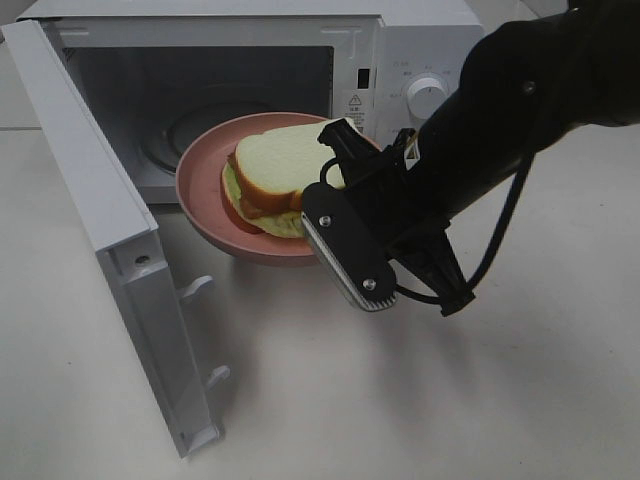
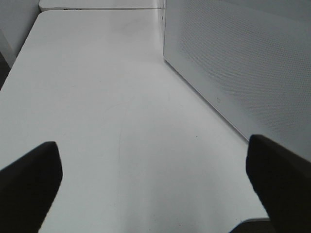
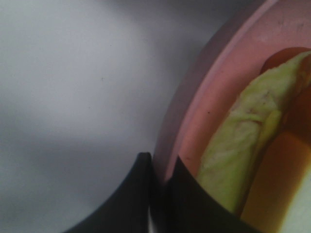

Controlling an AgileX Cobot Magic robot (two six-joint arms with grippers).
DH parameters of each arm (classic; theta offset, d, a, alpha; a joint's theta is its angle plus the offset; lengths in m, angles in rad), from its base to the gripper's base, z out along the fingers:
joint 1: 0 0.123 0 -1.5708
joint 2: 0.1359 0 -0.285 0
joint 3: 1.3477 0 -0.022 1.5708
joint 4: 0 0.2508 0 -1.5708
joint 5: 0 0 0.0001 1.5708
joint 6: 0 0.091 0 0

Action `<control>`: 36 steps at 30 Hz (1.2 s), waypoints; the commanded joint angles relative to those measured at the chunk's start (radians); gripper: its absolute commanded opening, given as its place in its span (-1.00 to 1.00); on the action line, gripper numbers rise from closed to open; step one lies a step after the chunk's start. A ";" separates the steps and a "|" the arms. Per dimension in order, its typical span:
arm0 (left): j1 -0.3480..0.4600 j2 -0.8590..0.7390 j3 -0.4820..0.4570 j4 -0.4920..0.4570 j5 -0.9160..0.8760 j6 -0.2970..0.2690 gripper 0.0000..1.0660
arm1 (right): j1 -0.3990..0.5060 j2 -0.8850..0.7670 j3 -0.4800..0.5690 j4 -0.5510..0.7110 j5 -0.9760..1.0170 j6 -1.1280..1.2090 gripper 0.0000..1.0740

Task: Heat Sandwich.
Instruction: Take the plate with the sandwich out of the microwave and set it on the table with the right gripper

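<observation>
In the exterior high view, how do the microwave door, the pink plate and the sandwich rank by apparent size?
1. Microwave door, though it stands nearer the camera.
2. Pink plate.
3. Sandwich, partly hidden by the right gripper.

The sandwich (image 1: 280,165) has pale cream bread with a tan crust, yellow-green and orange layers and a bit of red beneath. It sits on a plain pink plate (image 1: 205,195). The microwave (image 1: 420,50) is white, its inside grey, its door (image 2: 243,63) covered in a fine dotted mesh. The desk (image 1: 400,400) is plain white. The right pincer (image 3: 160,187) is black with a ribbed silver edge; its arm is black.
</observation>
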 commanded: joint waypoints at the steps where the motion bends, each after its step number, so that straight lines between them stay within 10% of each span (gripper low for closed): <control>1: 0.000 -0.014 0.001 -0.010 -0.013 0.003 0.83 | 0.003 -0.042 0.020 -0.014 -0.032 0.001 -1.00; 36: 0.000 -0.014 0.001 -0.010 -0.013 0.003 0.83 | 0.003 -0.436 0.329 -0.149 0.049 0.243 -1.00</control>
